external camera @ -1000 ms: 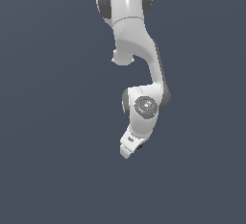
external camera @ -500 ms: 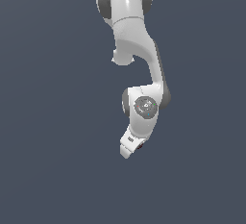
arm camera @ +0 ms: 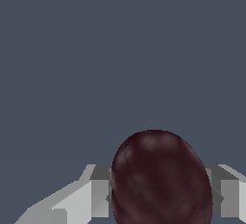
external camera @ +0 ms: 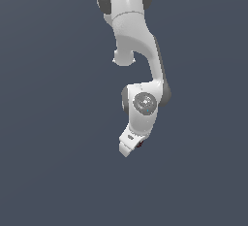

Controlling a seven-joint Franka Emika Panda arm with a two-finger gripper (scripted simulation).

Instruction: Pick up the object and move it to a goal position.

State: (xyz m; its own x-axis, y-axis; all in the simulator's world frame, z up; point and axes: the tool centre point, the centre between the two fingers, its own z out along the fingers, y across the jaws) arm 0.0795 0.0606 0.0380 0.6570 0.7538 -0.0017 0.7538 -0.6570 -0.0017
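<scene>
The arm [external camera: 140,70] shows no visible change in pose since earlier

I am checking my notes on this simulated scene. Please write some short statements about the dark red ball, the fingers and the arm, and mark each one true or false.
1. In the wrist view, the dark red ball sits between the two fingers. True.
2. The ball is bright green. False: it is dark red.
3. In the exterior view, the ball is almost hidden behind the white gripper. True: only a small dark spot shows at the gripper's edge.
4. Several other objects lie around the gripper. False: both views show only a plain grey-blue background.
5. The arm is black. False: it is white with grey joints.
</scene>
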